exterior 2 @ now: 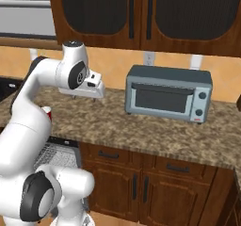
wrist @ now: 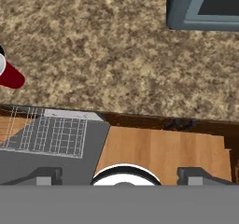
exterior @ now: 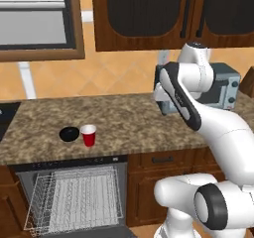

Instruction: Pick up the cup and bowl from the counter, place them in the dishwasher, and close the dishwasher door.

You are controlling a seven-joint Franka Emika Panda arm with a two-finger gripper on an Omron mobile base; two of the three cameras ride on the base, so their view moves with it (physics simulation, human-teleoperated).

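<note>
The red cup (exterior: 89, 135) stands upright on the speckled counter (exterior: 129, 123), and the black bowl (exterior: 69, 133) sits just left of it, nearly touching. Below them the dishwasher (exterior: 74, 200) is open, its white wire rack pulled out over the lowered grey door (wrist: 60, 160). My gripper (exterior 2: 84, 98) hangs open and empty above the counter, well right of the cup and pointing down. In the hand view its fingertips (wrist: 44, 176) stand wide apart, with the cup (wrist: 10, 76) at the left edge and only a sliver of the bowl showing.
A grey toaster oven (exterior 2: 168, 93) stands at the back of the counter, right of the gripper. Dark wood wall cabinets (exterior 2: 141, 13) hang overhead. Wooden drawers and cabinet doors (exterior: 163, 182) flank the dishwasher on its right.
</note>
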